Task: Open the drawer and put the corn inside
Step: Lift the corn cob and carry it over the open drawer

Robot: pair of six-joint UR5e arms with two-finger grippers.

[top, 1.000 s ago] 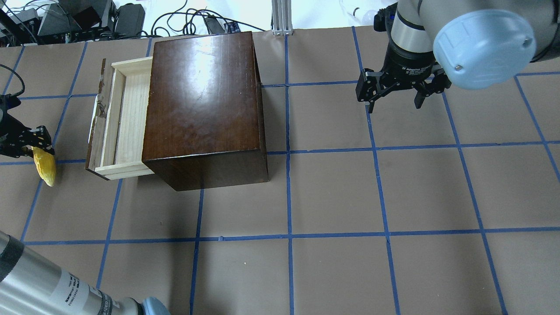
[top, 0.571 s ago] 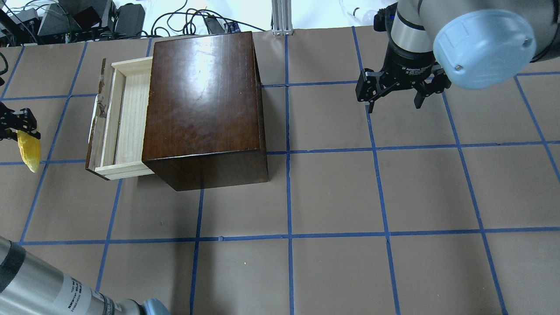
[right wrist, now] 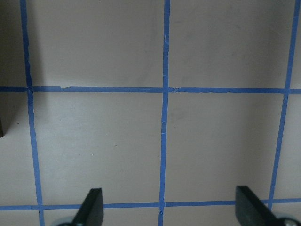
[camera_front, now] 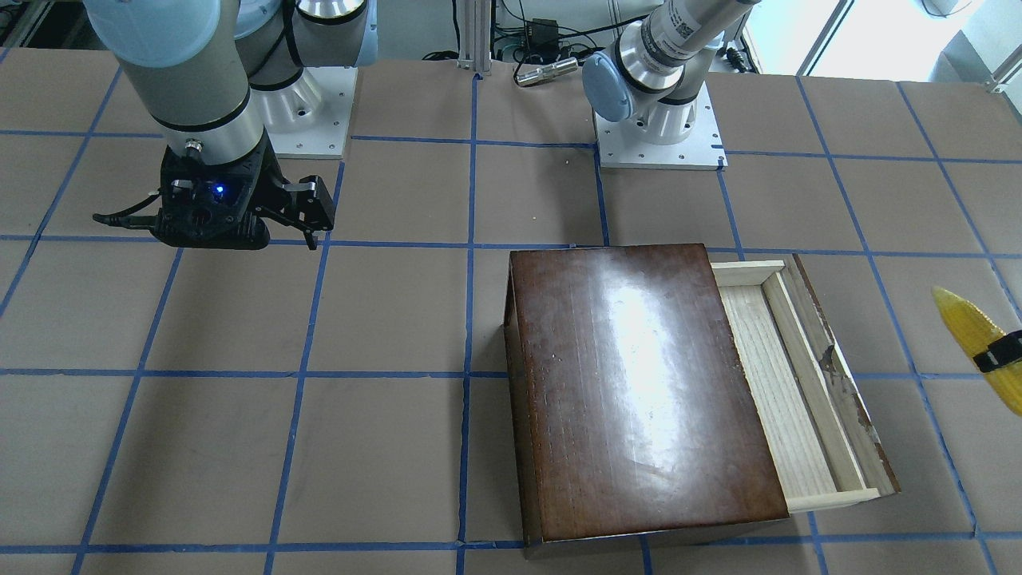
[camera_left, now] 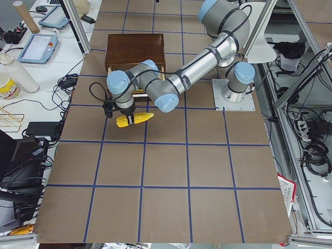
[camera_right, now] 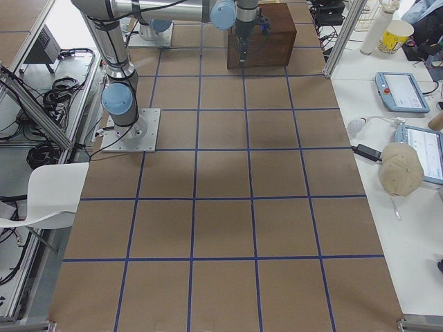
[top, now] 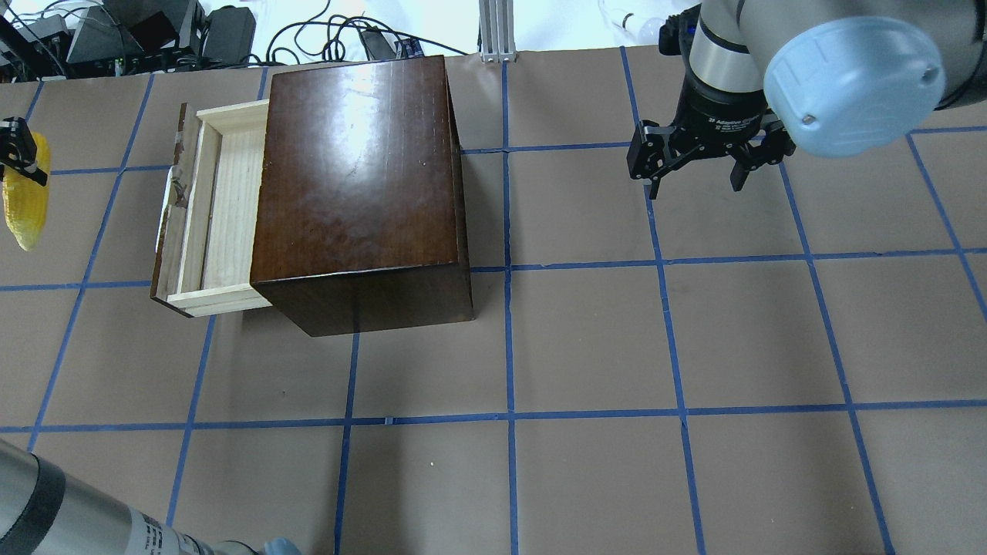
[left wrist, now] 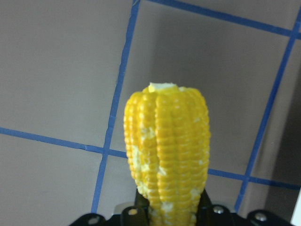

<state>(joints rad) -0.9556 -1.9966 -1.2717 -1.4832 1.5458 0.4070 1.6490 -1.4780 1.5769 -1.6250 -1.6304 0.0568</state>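
The drawer (top: 220, 216) is open, I've got the corn (top: 23, 204) clamped in the left gripper (top: 19, 154) above the bench (top: 586, 339), out past the drawer front; right gripper (top: 694, 181) idle, spread wide; remaining: carry it over, drop it in.

The corn (left wrist: 167, 155) (kernels in rows) juts from the jaws of the left gripper (left wrist: 165, 217) over the blue-taped table (left wrist: 56, 70).
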